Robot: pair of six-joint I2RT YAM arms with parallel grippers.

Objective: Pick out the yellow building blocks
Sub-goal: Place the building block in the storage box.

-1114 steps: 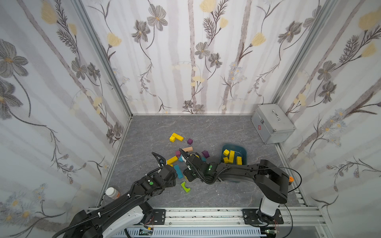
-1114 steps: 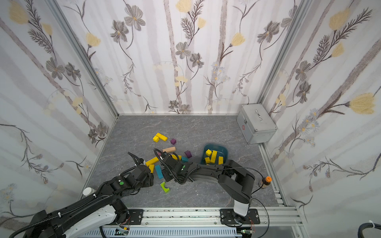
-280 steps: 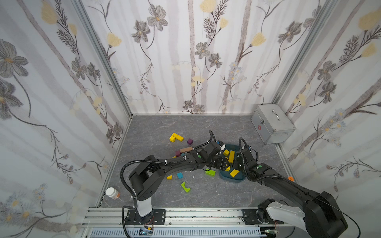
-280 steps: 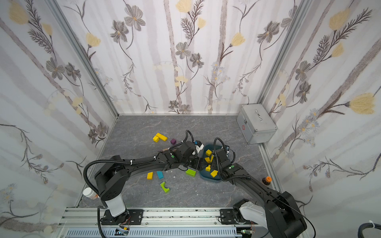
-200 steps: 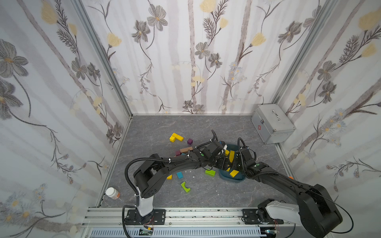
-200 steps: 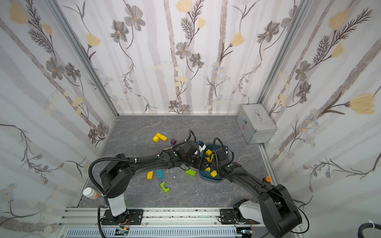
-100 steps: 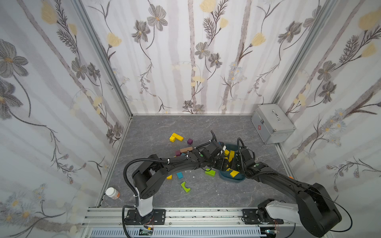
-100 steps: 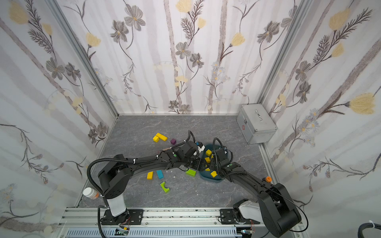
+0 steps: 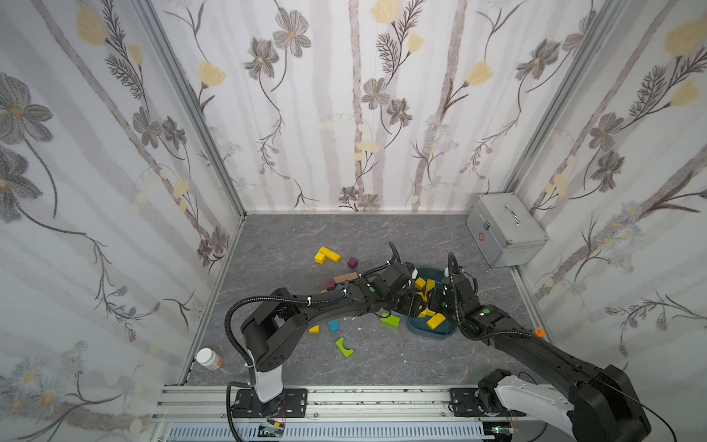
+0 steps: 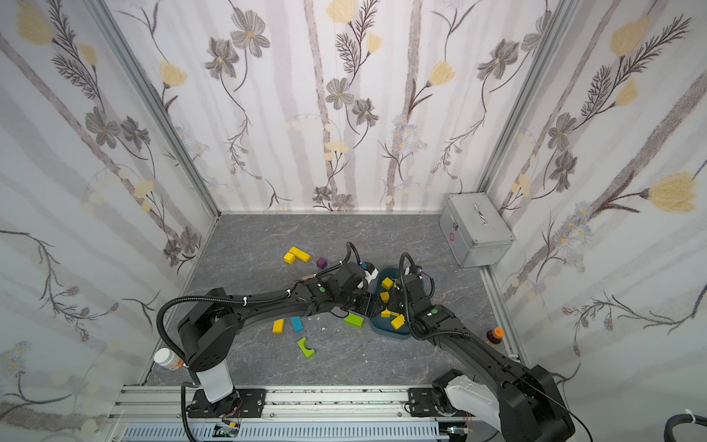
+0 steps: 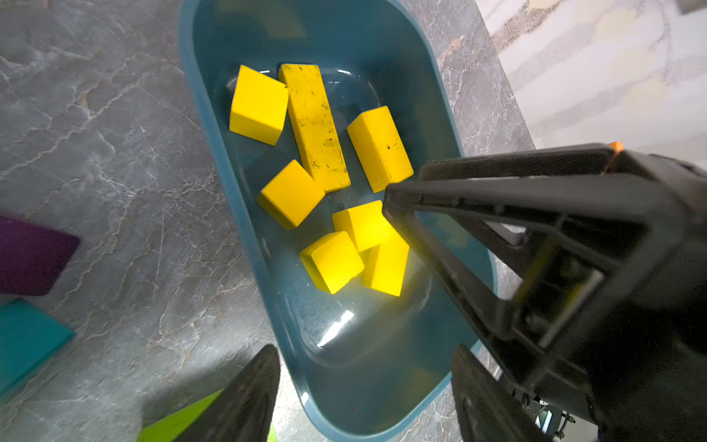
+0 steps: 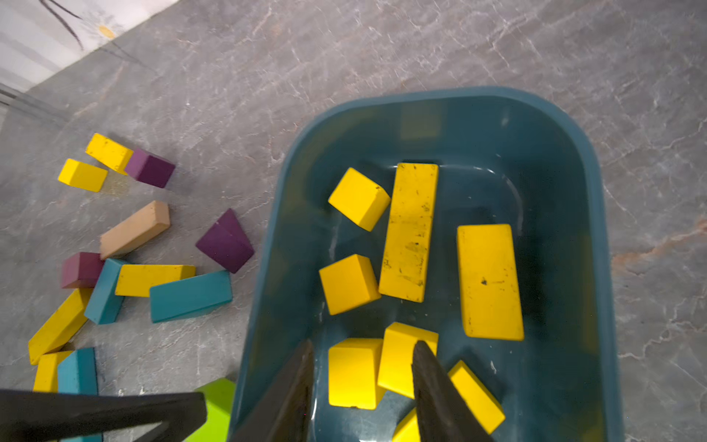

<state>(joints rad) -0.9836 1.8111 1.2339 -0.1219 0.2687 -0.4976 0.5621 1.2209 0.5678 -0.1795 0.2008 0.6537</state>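
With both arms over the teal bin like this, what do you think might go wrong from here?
1. The left gripper and right gripper hang open, very close together over the teal bin; either could clip the other when moving off.
2. A yellow bar outside the bin lies against two teal blocks; a grip there may drag a neighbour along.
3. The lime green block beside the bin's wall could get knocked.

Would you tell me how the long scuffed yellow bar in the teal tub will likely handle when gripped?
The long scuffed yellow bar looks solid, so probably stiff. Lying flat on a broad face, it should slide rather than roll. Its matte surface likely resists slipping.
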